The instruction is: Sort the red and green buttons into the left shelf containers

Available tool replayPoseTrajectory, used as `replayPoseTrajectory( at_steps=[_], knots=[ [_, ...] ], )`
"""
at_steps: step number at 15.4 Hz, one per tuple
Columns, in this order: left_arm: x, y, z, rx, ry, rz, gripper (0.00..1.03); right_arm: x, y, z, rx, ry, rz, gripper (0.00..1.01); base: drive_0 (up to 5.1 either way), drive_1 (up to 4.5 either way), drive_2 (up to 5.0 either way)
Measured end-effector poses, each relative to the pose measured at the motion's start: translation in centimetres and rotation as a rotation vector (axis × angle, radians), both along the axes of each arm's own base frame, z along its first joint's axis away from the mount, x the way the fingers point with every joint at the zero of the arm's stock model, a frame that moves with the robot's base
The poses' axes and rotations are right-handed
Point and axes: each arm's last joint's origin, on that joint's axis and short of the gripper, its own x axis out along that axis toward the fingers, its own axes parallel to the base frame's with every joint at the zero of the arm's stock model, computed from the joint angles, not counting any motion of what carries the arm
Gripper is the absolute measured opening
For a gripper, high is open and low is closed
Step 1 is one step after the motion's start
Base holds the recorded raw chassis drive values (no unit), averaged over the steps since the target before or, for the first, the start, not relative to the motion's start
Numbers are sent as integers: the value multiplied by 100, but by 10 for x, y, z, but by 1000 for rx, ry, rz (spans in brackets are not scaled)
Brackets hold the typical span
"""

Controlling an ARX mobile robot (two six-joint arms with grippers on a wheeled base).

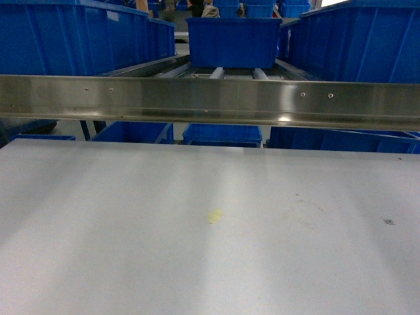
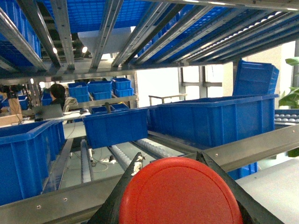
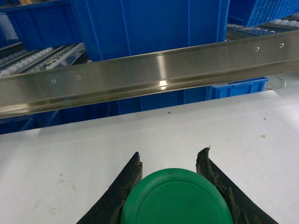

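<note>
Currently left tool (image 2: 170, 161) clamped on red button (image 2: 180, 192), raised facing bins (image 2: 210, 120); right tool (image 3: 170, 161) clamps green button (image 3: 176, 197) over desk (image 3: 140, 135), awaiting drop.

worktop (image 1: 131, 223): pale grey, bore a small yellowish speck (image 1: 215, 216) and a dark mark (image 1: 388, 222) | roller shelf (image 1: 223, 71): carried blue bins (image 1: 233, 41)

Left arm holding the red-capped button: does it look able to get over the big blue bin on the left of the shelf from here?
Probably yes. The left gripper, shut on the red-capped button, sits above the steel shelf rail, and the large glossy blue plastic bin lies just beyond with its open top unobstructed.
</note>
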Motion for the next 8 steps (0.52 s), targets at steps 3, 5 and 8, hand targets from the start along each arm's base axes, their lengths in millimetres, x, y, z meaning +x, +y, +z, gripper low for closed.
replayPoseTrajectory(
  at_steps=[3, 5, 8],
  knots=[
    [2, 0, -3, 0, 22, 1, 29, 0, 0, 0, 0, 0, 0, 31, 0, 0, 0],
    [2, 0, -3, 0, 22, 1, 29, 0, 0, 0, 0, 0, 1, 31, 0, 0, 0],
    [2, 0, -3, -1, 21, 1, 29, 0, 0, 0, 0, 0, 1, 31, 0, 0, 0]
  ],
)
